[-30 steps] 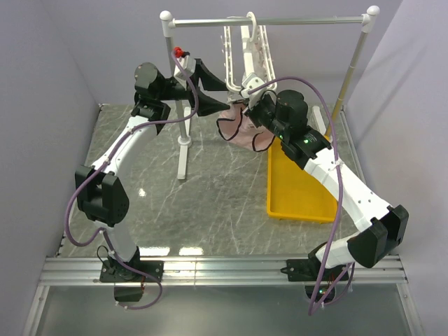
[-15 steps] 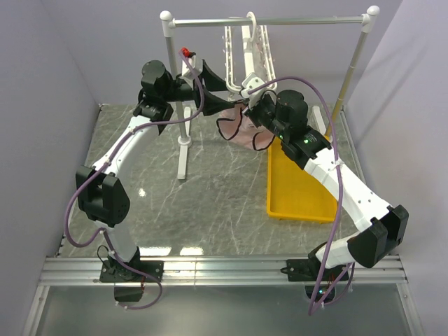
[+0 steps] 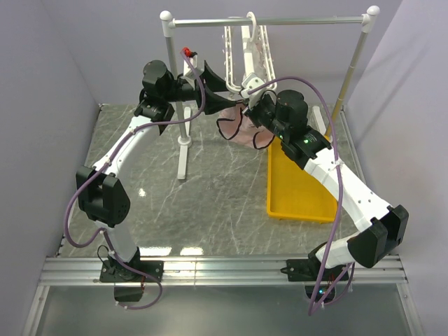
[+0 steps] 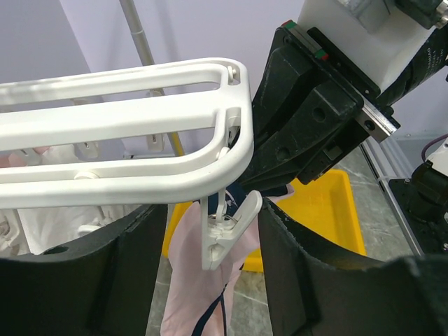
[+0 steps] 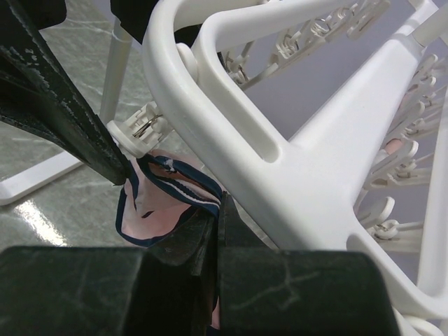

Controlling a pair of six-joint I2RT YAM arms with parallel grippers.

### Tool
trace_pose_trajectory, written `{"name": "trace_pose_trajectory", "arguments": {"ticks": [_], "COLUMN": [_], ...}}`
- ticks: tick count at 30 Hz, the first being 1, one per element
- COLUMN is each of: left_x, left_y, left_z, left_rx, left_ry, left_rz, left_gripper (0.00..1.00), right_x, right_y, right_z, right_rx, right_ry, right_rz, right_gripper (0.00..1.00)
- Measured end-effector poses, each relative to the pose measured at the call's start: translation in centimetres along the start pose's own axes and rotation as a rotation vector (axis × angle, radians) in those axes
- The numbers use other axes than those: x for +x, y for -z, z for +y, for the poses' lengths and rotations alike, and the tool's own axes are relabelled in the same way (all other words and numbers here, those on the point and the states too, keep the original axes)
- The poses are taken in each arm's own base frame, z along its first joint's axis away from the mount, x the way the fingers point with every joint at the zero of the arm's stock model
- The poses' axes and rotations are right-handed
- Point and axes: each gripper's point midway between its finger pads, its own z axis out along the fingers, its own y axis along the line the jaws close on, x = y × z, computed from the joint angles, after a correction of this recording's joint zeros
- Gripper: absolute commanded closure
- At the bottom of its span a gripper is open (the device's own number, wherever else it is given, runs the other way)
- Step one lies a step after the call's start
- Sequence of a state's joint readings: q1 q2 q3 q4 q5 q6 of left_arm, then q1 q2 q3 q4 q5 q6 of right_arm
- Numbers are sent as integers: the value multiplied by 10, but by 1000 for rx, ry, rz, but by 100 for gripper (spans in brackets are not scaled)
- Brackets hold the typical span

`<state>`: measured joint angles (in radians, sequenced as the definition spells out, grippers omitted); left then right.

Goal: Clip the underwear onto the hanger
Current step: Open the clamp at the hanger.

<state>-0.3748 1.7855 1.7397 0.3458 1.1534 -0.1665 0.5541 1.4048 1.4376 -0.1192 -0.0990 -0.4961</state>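
The white hanger (image 3: 245,56) hangs by its hook from the grey rail. My right gripper (image 3: 250,115) is just below the hanger's near end, shut on the pale pink underwear (image 3: 236,127) with navy trim, which droops from it. In the right wrist view the jaws (image 5: 222,201) pinch the navy band of the underwear (image 5: 150,210) under the hanger frame (image 5: 280,154). My left gripper (image 4: 212,217) is open, one finger on each side of a dangling white clip (image 4: 225,238). The right finger nearly touches the clip's lever; a gap shows on the left.
The grey rail stand (image 3: 269,21) with white ball ends spans the back, and its left post (image 3: 183,126) stands close to my left arm. A yellow tray (image 3: 301,192) lies under my right arm. Another pale piece (image 3: 263,47) hangs further along the hanger.
My left gripper has moved slightly to straddle the hanger's end clip, and its jaws have narrowed a little. The right gripper and the underwear have stayed put.
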Motion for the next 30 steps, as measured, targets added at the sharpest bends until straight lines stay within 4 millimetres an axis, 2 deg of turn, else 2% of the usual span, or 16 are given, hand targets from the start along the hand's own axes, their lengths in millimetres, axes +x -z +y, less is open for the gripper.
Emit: {"name": "trace_pose_trajectory", "arguments": {"ticks": [3,7,16,25,26,27,29,30], "left_x": [-1,-2,-6,-10,-9,-9,-8,-8], "left_y": [0,0,-1,0,0,0,0,0], "left_z": [0,1,1,-2,-2,-2,-4,-5], "left_rx": [-1,-6,-5,-2,-1,0,6,5], "left_ry": [-1,0,-10,-3,-2,3,3,9], "left_rz": [-2,-6,-19,-32,-30,-28,-25,-23], "left_gripper": [35,35,46,79,89,94,100,100], "right_x": [0,0,0,-1,-1,0,0,0], "right_y": [0,0,0,0,0,0,0,0], "right_z": [0,1,1,3,3,3,3,3], "right_rx": [-1,-6,-7,-16,-17,-17,-17,-17], "right_ry": [0,0,3,3,3,3,3,4], "right_rz": [0,-3,-3,-4,-4,-4,-4,-3], "right_gripper": [100,100,100,100,100,100,100,100]}}
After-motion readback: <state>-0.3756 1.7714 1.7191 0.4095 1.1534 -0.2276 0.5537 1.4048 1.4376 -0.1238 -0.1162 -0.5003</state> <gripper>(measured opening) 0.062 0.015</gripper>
